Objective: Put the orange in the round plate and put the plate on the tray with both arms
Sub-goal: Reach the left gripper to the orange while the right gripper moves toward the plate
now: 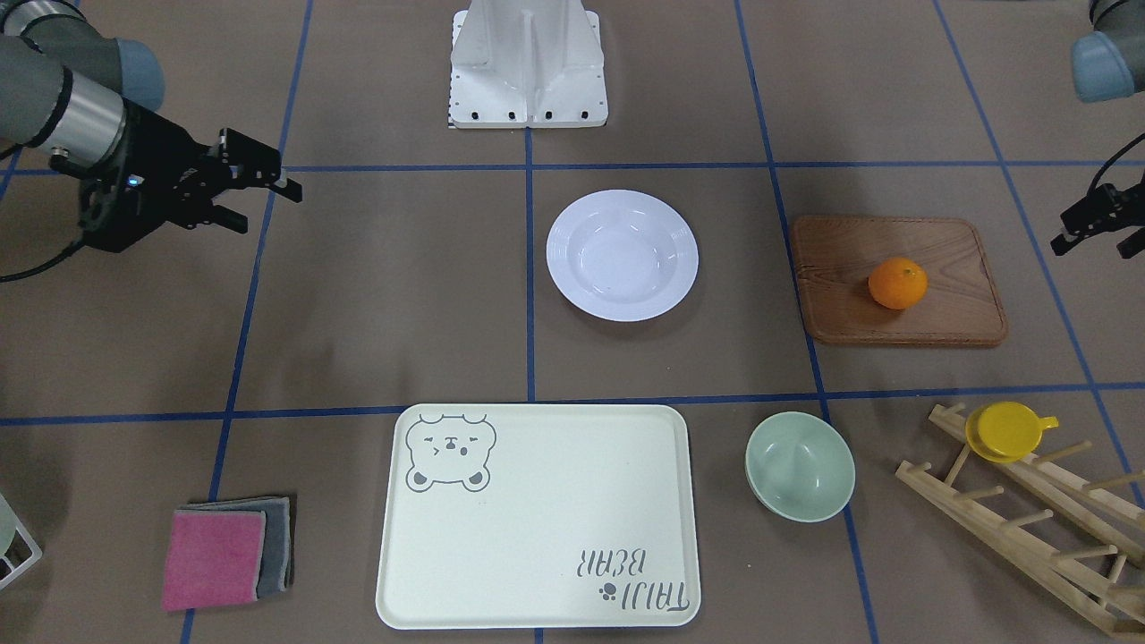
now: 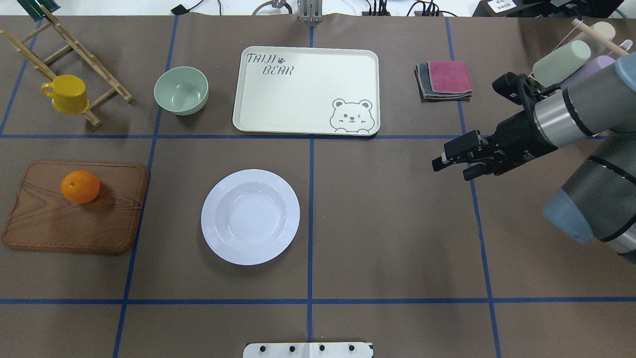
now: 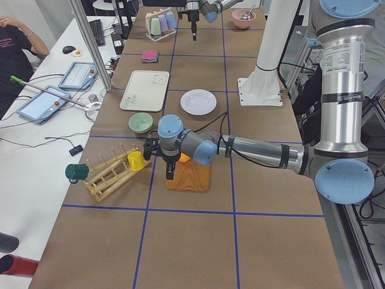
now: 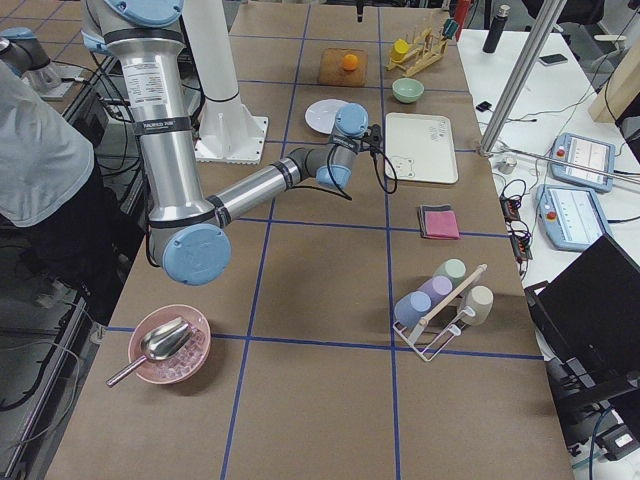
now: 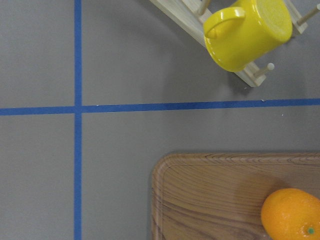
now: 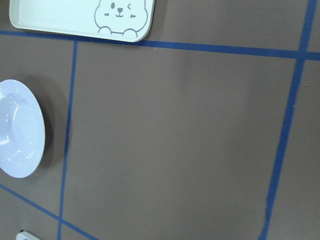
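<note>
1. a wooden rack [image 2: 74, 54] stood far to the left of the plate [image 2: 251, 216] and beyond it, with a yellow cup [image 2: 67, 93] hung on one of its pegs.
2. a brown wooden board [image 2: 74, 223] lay flat on the table [image 2: 387, 223], well to the plate's left. the orange [image 2: 80, 187] sat on the board, toward its far side, apart from the plate.
3. the left gripper [image 3: 169, 173] hung in the air on the plate's left, near the board and the orange, pointing down. it held nothing that could be seen, and its fingers stood wide open.
4. a pale green bowl [image 2: 181, 90] stood upright beyond the plate and a little to its left.
5. the plate itself was white, round and empty. it sat on the table just left of the middle blue line.
6. the tray [image 2: 303, 99] lay beyond the plate and slightly to its right, not touching it, with nothing on it.
7. a small stack of folded cloths [image 2: 444, 79], pink on top of grey, lay beyond the plate and well to its right.
8. the right gripper [image 2: 454, 166] hovered well to the plate's right, above the table. its fingers were spread apart, pointed toward the plate, and gripped nothing.
</note>
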`<state>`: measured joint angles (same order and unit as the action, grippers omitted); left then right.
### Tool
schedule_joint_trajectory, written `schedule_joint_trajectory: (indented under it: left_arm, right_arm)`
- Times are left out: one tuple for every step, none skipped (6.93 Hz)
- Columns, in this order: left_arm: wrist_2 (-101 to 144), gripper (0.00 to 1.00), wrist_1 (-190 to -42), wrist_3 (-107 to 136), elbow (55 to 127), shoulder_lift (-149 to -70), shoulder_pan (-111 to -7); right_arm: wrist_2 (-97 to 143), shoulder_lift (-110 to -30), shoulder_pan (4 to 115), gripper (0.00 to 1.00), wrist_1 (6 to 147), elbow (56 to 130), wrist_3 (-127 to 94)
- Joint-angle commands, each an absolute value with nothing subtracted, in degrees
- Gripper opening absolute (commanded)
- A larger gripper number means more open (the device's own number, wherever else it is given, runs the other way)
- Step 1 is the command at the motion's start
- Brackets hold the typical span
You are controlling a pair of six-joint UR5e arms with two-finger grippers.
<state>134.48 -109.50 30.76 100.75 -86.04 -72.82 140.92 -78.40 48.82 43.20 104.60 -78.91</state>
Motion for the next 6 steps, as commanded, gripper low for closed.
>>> schedule_joint_trajectory:
  left_arm:
    - [128.7, 0.99, -113.9, 40.9, 100.8, -86.6, -65.9]
    - [127.6, 0.99, -114.4, 45.9, 101.1, -88.0, -63.3]
    - [126.6, 0.99, -114.4, 51.4, 102.3, -88.7, -59.5]
    - [123.6, 0.99, -114.4, 55.6, 103.0, -89.5, -56.1]
    - [123.0, 0.99, -114.4, 57.4, 103.0, -90.3, -54.2]
    - [121.5, 0.99, -114.4, 58.6, 102.9, -90.4, -52.1]
  right_arm:
    - [133.0, -74.7, 41.2, 1.00, 38.2, 103.9, -88.6]
    - [126.5, -73.2, 37.0, 1.00, 38.0, 104.5, -91.0]
    - [117.6, -70.6, 32.2, 1.00, 38.1, 104.8, -93.4]
    - [111.7, -70.4, 28.1, 1.00, 37.9, 105.4, -93.4]
    - [111.3, -70.3, 27.0, 1.00, 37.9, 105.3, -93.4]
    - [111.2, -70.4, 26.5, 1.00, 37.9, 105.3, -93.3]
